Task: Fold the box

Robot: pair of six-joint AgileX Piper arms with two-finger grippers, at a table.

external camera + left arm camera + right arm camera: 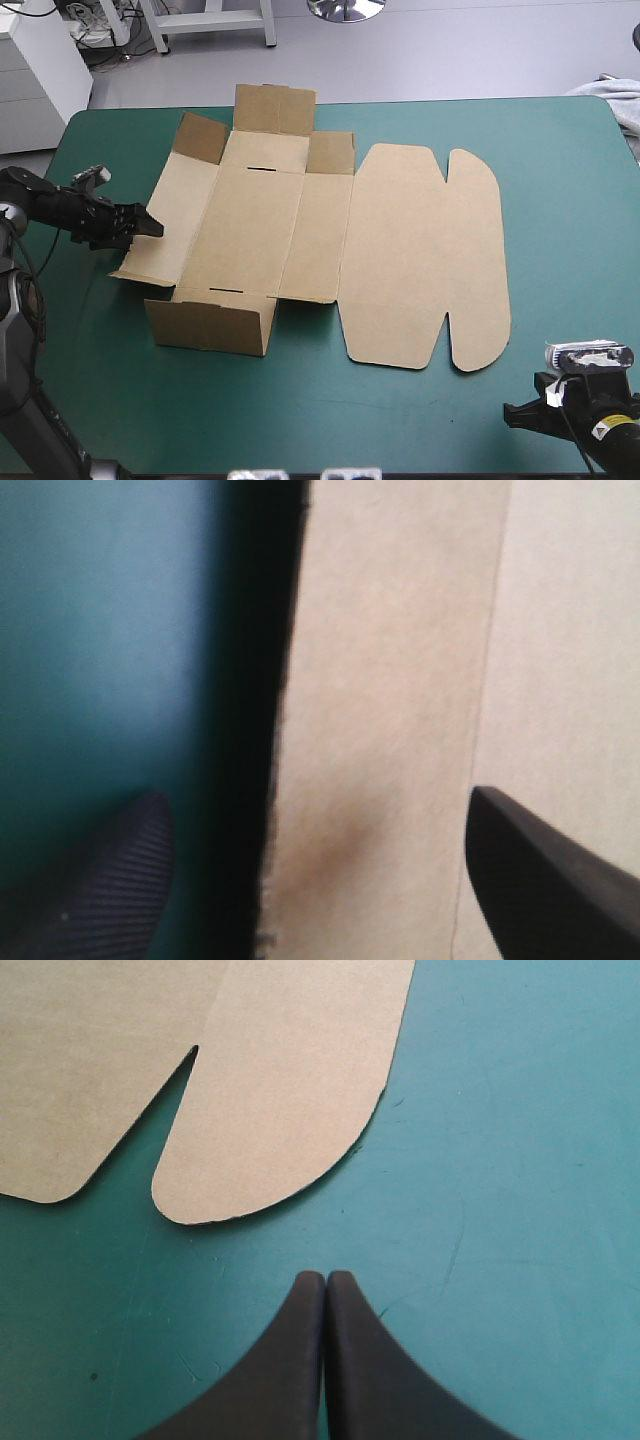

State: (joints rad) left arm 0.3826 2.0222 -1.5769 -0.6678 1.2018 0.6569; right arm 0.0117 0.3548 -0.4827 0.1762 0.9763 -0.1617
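Brown box (250, 230) walls show raised from above; left gripper (315, 805) straddles its edge.

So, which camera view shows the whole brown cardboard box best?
The high view: the brown cardboard box lies entire, some walls raised, lid flat. The left wrist view shows only one board edge within the open black left pincer; the right wrist view, only a rounded lid flap ahead of the shut black right pincer.

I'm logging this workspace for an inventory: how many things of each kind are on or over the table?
Box: 1
End effectors: 2, the left end effector open, the right end effector shut
Total: 3
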